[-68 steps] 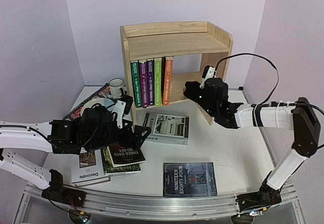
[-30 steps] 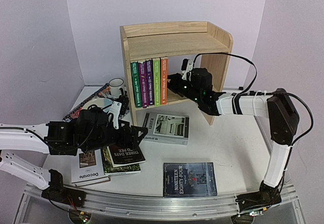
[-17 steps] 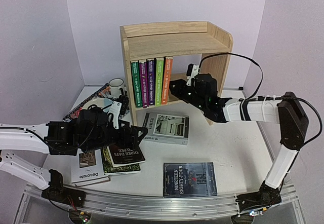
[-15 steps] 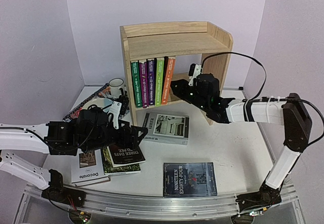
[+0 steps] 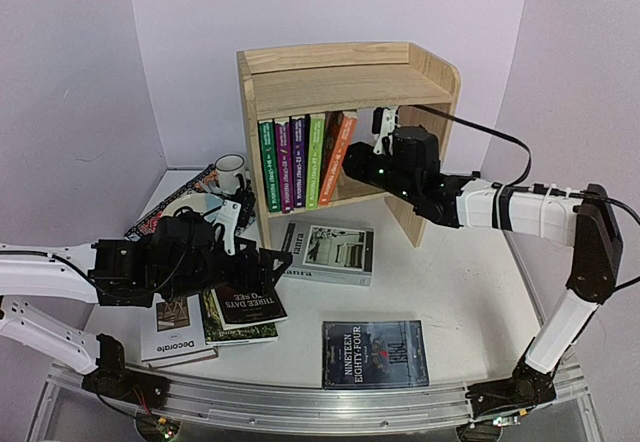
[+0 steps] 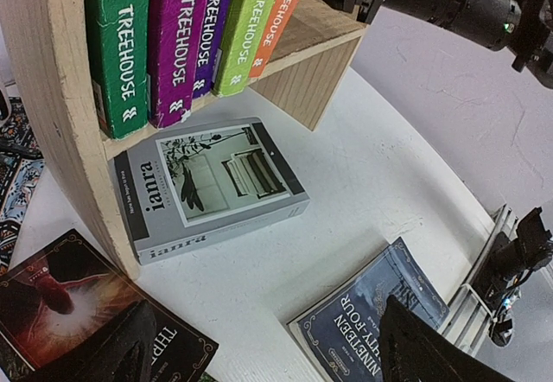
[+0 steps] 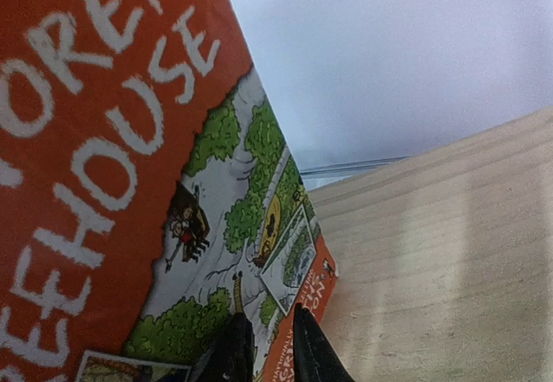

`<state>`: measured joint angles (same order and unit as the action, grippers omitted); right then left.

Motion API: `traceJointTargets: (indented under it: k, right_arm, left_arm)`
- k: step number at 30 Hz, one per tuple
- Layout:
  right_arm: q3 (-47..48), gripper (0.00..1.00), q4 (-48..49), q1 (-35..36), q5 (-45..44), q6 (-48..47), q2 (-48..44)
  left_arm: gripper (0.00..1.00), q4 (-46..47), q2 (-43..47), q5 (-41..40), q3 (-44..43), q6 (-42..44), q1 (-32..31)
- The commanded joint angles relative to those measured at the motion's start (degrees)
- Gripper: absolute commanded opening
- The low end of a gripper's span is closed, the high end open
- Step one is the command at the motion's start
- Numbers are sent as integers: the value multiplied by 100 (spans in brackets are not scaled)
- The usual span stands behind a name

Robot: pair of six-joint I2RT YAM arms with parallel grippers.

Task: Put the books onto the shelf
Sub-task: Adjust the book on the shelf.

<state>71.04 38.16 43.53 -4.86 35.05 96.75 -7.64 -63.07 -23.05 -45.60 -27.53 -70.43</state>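
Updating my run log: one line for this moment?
right end effector: at tilted orange book on lower shelf, grip unclear | left end effector: open, empty, over table

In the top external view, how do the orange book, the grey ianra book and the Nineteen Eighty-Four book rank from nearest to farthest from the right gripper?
1. orange book, leaning on the lower tier of the shelf, beside the right gripper.
2. grey ianra book, flat just before the shelf.
3. Nineteen Eighty-Four book, flat, well in front of the shelf.
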Motion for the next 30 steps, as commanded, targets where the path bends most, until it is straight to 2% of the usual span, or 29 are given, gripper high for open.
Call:
traceJointTargets:
  k: [1, 9, 18, 25, 30]
  right_arm:
    - [587, 17, 82, 318, 169, -786, -72]
    - [624, 16, 157, 323, 550, -586, -6]
    - [255, 24, 62, 324, 672, -967, -373]
    - [108, 31, -533, 324, 779, -1737, -783]
    - [-32, 44, -792, 325, 810, -2287, -1154]
  left_arm:
    - [91, -10, -30, -43, -115, -24, 23]
    - [91, -10, -92, -7, -153, 2, 21]
    - [91, -10, 8, -6, -62, -48, 29]
    - [91, -9, 39, 2, -57, -46, 20]
    - [91, -5, 38, 11, -45, -51, 21]
